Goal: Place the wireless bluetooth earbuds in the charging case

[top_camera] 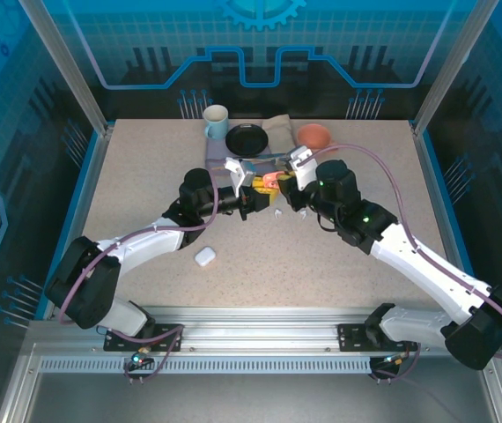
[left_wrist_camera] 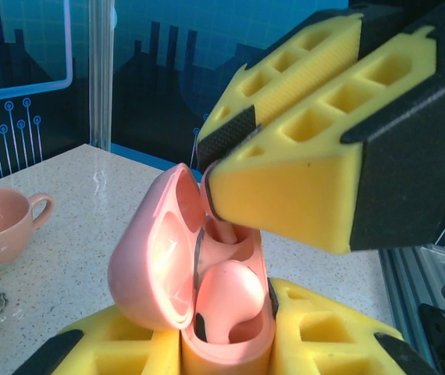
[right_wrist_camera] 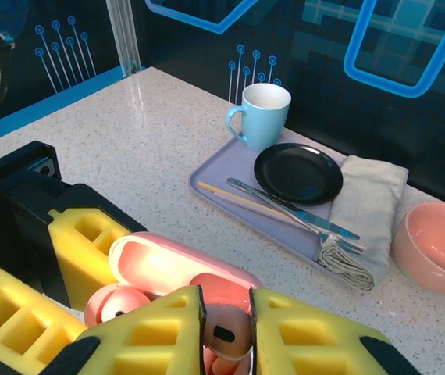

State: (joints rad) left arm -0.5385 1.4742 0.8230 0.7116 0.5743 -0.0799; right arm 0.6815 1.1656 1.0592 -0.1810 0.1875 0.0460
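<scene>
**Worktop inspection: pink earbud poised at the mouth of its case**

The speckled worktop point(top_camera: 321, 264) sits inside a blue-panelled enclosure. At the far edge a tray point(right_wrist_camera: 222, 173) carries a mug point(right_wrist_camera: 263, 115), a black plate point(right_wrist_camera: 298, 173) and cutlery, with a cloth point(right_wrist_camera: 371, 205) and a pink bowl point(right_wrist_camera: 437, 246) beside it. None of these belong to the job, and all stand well apart from the work.

Left pincer point(left_wrist_camera: 226, 350): pressed together on the base of the pink case point(left_wrist_camera: 177, 266). It holds the case clear of the worktop, lid swung open and cavity upward. My judgement is that this grip steadies the case and presents its sockets to the other arm.

Right pincer point(right_wrist_camera: 226, 308): pinching 1 pink earbud point(right_wrist_camera: 224, 334) between its yellow pads, directly above the open case. In the left wrist view its tips sit just beside the lid edge. The narrow grip suits so small and smooth a part.

Contents: 1 seated earbud point(left_wrist_camera: 226, 301) already occupies a socket. The neighbouring socket looks vacant, though the pads partly hide it.

A white case point(top_camera: 204, 256) lies shut on the worktop near the left arm, untouched.

Assessment: insertion of the 2nd pink earbud is in hand. Risks are the earbud twisting in the pads, or the pads pushing the lid and shifting the case in its grip. The white set appears not yet started.
</scene>
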